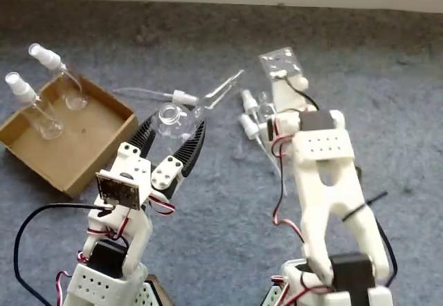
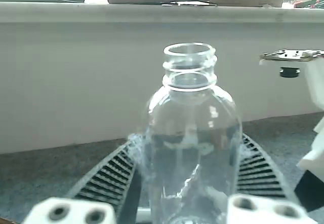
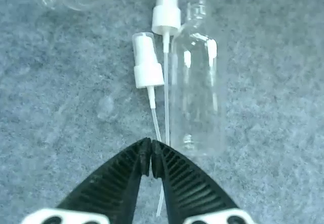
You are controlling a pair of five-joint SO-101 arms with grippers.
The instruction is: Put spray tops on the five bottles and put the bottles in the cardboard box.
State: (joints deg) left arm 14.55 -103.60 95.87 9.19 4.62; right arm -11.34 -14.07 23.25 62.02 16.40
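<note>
My left gripper [image 1: 176,121] is shut on a clear bottle [image 1: 169,115] with no top, held upright just right of the cardboard box [image 1: 76,154]. In the left wrist view the bottle [image 2: 190,127] stands between the black ribbed fingers [image 2: 109,176], its neck bare. My right gripper [image 3: 152,155] is shut low over the carpet, with the thin tube of a white spray top [image 3: 147,62] lying beneath its tips. A second spray top [image 3: 166,13] and an open clear bottle [image 3: 197,92] lie right beside it.
Two bottles with spray tops [image 1: 41,115] [image 1: 69,88] stand in the box. Another bottle [image 1: 221,91] and a loose spray top [image 1: 183,97] lie on the grey carpet behind my left gripper. A white wall borders the far side.
</note>
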